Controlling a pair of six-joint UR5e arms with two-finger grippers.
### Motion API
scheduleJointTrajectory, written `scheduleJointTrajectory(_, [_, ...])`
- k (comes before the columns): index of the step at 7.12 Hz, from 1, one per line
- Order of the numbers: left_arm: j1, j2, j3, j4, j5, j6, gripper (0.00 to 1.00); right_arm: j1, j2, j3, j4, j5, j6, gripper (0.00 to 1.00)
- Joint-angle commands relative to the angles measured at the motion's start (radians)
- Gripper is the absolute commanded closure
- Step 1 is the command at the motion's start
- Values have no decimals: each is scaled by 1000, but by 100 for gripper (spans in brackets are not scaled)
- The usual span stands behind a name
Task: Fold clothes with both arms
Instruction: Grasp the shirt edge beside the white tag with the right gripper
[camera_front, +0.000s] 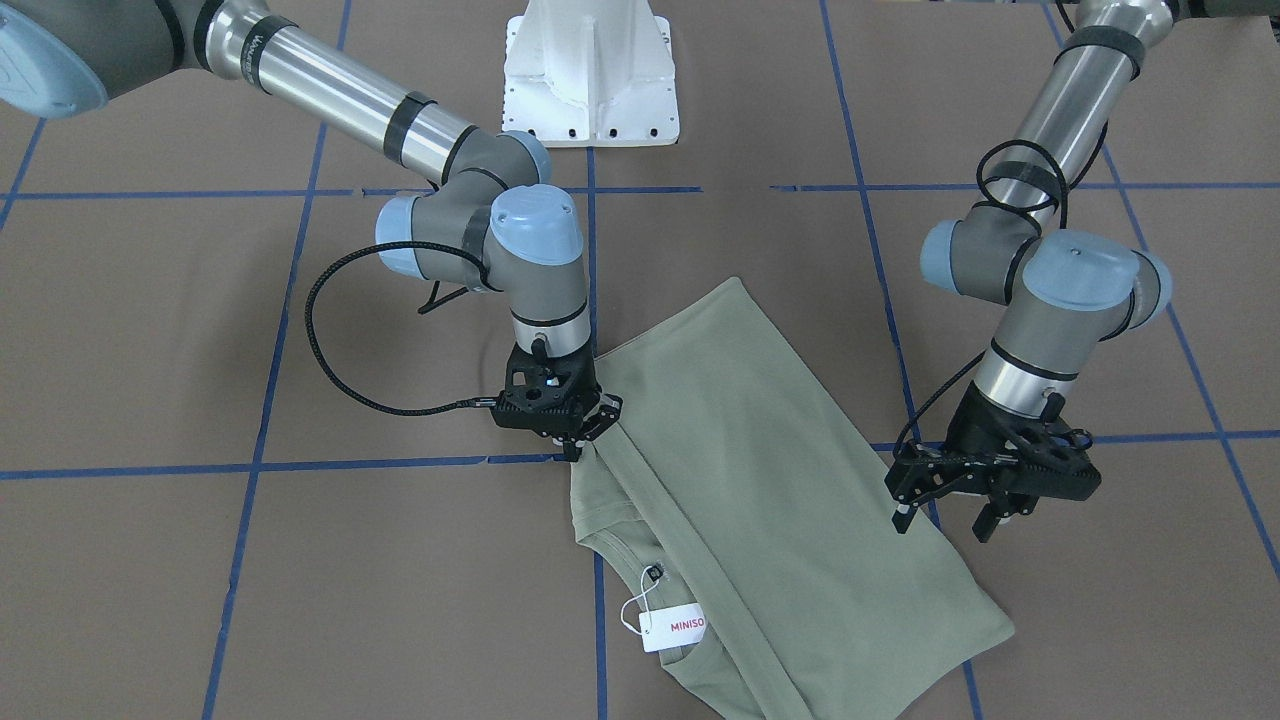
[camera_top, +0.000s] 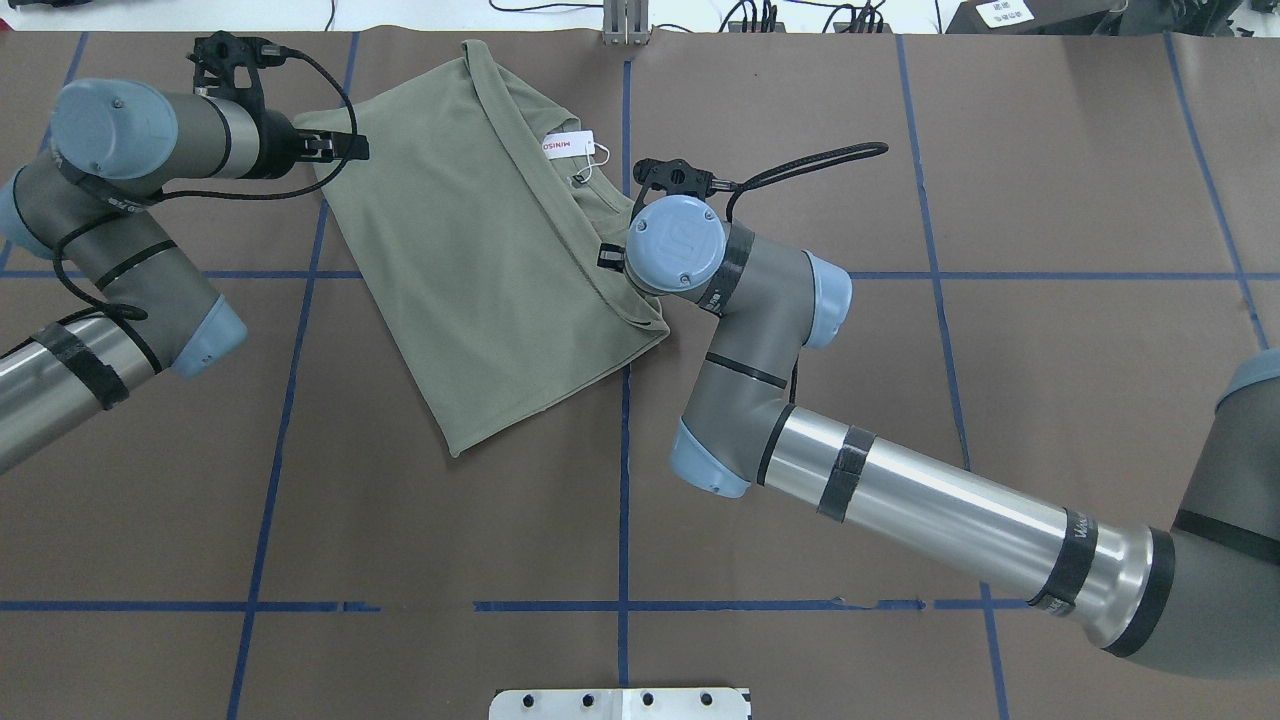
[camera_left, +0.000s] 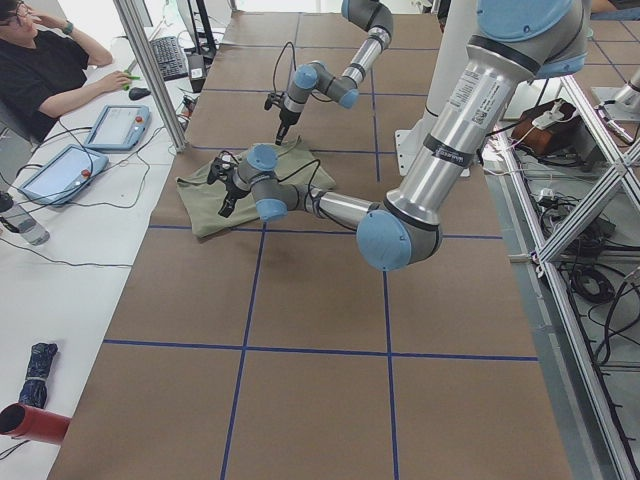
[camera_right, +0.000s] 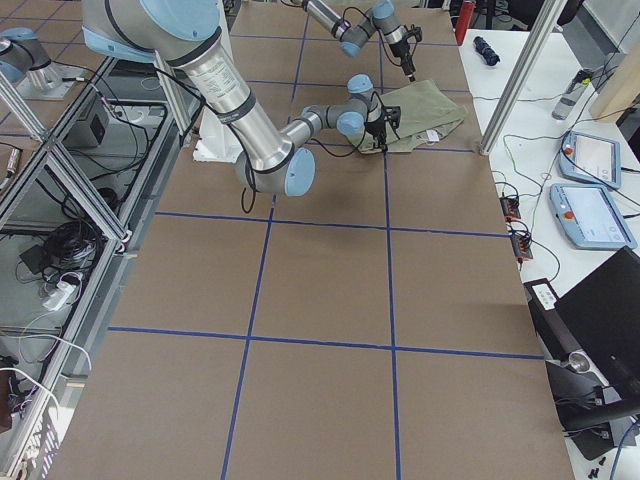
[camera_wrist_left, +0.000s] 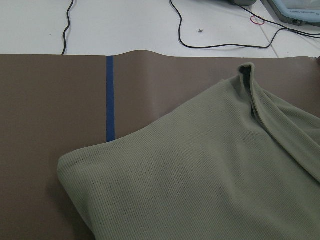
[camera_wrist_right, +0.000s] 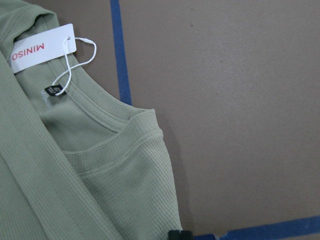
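Observation:
The sage-green shirt (camera_front: 760, 480) lies folded lengthwise into a long slanted strip on the brown table. Its white MINISO tag (camera_front: 672, 625) shows at the collar. My right gripper (camera_front: 578, 447) is down at the long folded edge near the collar. In the right wrist view its fingertips (camera_wrist_right: 180, 235) are pressed together at the cloth's edge, shut on the shirt (camera_wrist_right: 75, 190). My left gripper (camera_front: 948, 522) hangs open just above the opposite long edge, nothing between its fingers. The left wrist view shows the shirt's corner (camera_wrist_left: 200, 190).
Blue tape lines (camera_front: 590, 250) grid the brown table cover. The white pedestal base (camera_front: 590, 80) stands behind the shirt. A seated person (camera_left: 50, 70), tablets (camera_left: 115, 125) and cables lie on the white desk beyond the table's far edge.

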Motion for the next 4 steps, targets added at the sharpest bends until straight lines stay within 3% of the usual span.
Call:
scheduleJointTrajectory(1, [2,2,1,-8,0,0,0,0,-7,67,-78,10,0,100])
scheduleJointTrajectory(2, [6,21,-1,-45,1,-5,0,-2,-47,191,-177,10,0,100])
scheduleJointTrajectory(4, [8,22,-1,-56,0,-5,0,-78,-253,470,-210,-7,36,100])
